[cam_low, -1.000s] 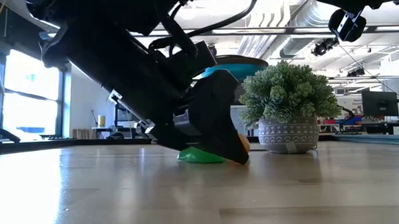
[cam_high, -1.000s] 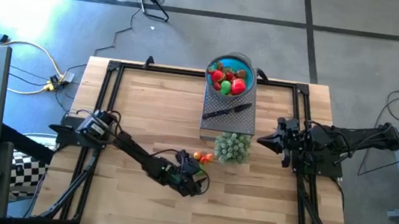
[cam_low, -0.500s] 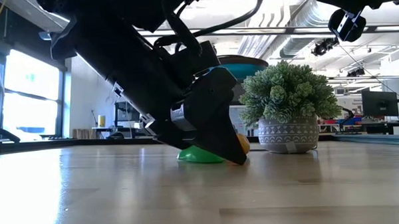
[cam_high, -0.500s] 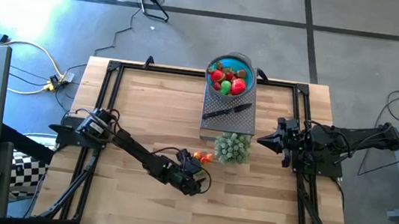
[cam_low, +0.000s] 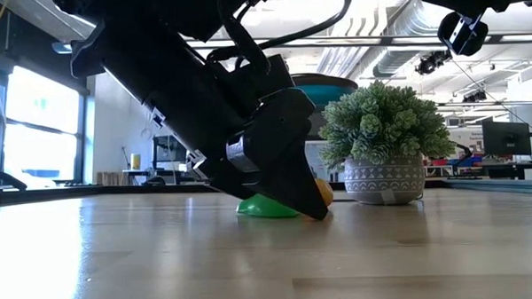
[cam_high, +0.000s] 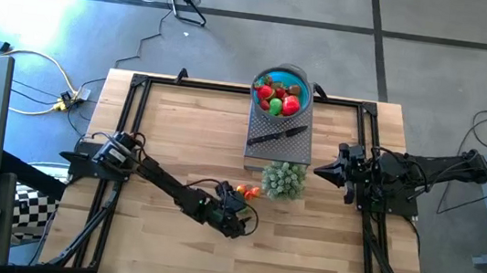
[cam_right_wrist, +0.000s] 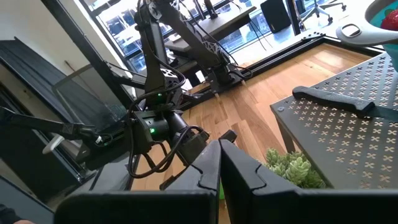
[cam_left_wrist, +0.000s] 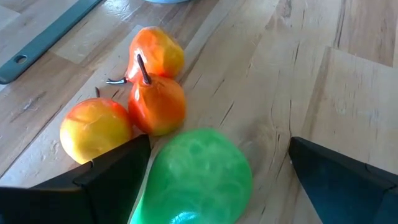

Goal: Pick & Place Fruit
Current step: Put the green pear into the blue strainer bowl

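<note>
Green fruit [cam_left_wrist: 198,174] sits between my left jaws [cam_left_wrist: 217,180], spread wide and not yet gripping, a little nearer the desk's [cam_high: 179,138] front than its back, mid-width. 3 orange fruits [cam_left_wrist: 155,102] lie just beyond it, 1 touching it. Best to close squarely on the green one, then lift straight. Right jaws [cam_high: 320,171] clenched, empty, waiting by the right edge. Bowl [cam_high: 281,90] at back edge. Wooden planks; bright windows behind.
</note>
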Action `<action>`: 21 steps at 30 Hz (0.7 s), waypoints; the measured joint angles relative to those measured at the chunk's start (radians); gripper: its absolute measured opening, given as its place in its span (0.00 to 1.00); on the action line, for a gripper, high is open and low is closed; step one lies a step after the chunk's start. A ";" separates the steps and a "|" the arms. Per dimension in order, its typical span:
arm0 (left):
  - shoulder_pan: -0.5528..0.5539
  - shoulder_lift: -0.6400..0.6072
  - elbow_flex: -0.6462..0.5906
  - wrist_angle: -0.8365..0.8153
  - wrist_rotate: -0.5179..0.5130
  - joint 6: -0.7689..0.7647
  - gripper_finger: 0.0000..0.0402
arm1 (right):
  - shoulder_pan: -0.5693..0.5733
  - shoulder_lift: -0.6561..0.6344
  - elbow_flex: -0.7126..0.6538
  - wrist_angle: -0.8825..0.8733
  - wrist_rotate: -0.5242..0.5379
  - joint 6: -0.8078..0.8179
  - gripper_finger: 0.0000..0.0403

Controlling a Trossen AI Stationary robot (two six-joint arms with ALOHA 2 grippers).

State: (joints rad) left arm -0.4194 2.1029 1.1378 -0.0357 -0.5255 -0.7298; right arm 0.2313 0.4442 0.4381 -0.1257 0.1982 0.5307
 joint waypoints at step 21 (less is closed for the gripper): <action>0.001 0.000 0.000 -0.017 0.034 0.049 0.87 | 0.000 0.000 0.000 0.000 0.000 0.004 0.01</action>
State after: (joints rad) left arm -0.4183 2.1025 1.1378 -0.0525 -0.4911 -0.6807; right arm 0.2311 0.4442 0.4381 -0.1256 0.1982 0.5347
